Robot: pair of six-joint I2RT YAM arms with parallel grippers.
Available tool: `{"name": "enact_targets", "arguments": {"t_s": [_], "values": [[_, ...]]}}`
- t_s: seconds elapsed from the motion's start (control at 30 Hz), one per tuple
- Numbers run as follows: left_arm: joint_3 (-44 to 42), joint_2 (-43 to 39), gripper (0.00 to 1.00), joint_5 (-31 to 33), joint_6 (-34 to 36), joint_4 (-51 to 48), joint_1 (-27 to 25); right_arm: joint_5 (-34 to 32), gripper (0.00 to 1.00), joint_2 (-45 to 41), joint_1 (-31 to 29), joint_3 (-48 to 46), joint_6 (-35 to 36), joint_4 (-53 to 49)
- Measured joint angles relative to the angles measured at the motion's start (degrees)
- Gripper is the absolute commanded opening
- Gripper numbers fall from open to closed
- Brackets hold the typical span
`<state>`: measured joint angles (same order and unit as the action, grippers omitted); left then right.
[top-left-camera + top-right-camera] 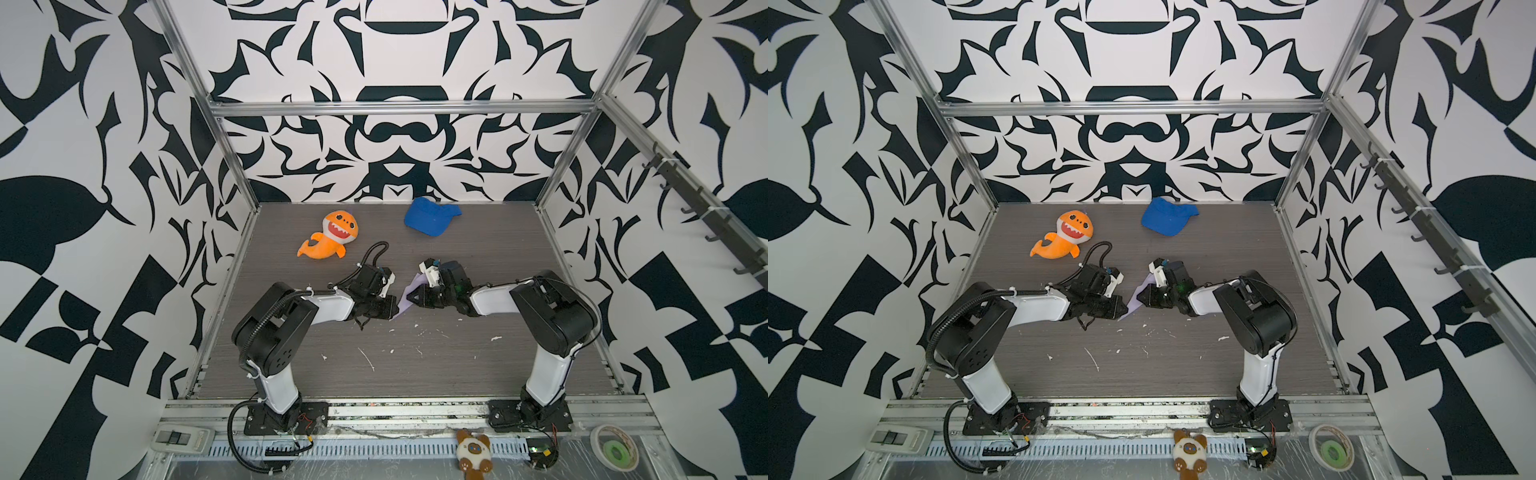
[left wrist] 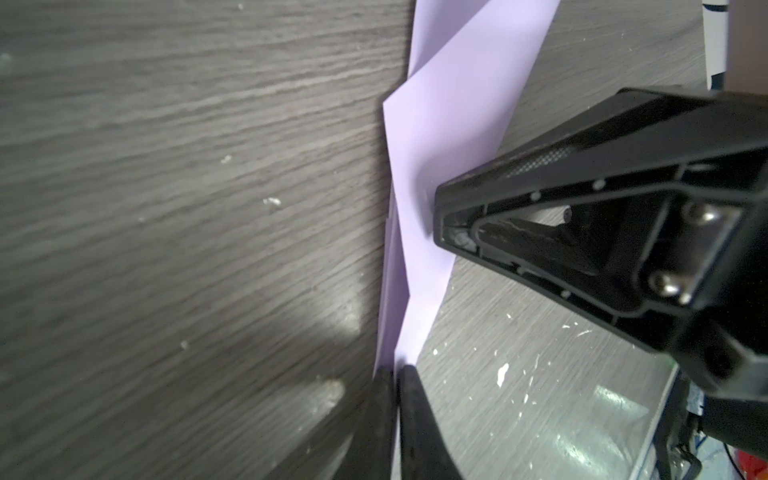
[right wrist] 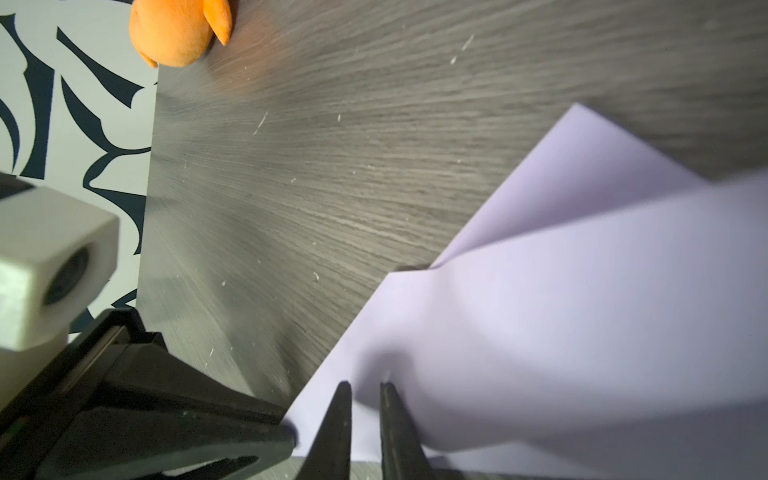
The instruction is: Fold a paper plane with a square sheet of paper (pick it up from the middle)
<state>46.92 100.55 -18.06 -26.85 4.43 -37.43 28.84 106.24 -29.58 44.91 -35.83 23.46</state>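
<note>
The grey wood-grain counter (image 1: 415,365), flecked with white scraps, carries the work near its middle. There the thin pale-lavender sheet of matte paper (image 2: 449,124), already creased into overlapping pointed flaps, appears raised on edge between the two arms. In both top views the sheet (image 1: 1136,300) shows only as a narrow sliver.

The right hand (image 3: 365,395) is nearly closed, its two fingers pinching a layered part of the sheet. The left hand (image 2: 395,384) is narrowed to a slit on one edge of the sheet, close to a corner.

The paper looks feather-light and floppy. It bows around the right fingers, so it should sag wherever it hangs unsupported, and smooth pads may let it slip. It would likely crumple or tear if pulled hard. The best hold seems to be on doubled layers beside a fold, with the two grips well apart and only gentle tension between them.
</note>
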Motion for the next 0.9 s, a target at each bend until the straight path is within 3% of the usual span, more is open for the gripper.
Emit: {"name": "enact_targets", "arguments": {"t_s": [0.23, 0.67, 0.9], "values": [[0.0, -2.0, 0.25, 0.1, 0.7, -2.0, -0.1, 0.2, 0.19, 0.3, 0.0, 0.3, 0.0, 0.0], [0.0, -2.6, 0.17, 1.7, 2.8, -5.9, -0.1, 0.4, 0.18, 0.9, 0.0, 0.9, 0.0, 0.0], [0.1, -2.6, 0.18, 2.6, 4.4, -6.4, -0.1, 0.4, 0.18, 0.9, 0.0, 0.9, 0.0, 0.0]]}}
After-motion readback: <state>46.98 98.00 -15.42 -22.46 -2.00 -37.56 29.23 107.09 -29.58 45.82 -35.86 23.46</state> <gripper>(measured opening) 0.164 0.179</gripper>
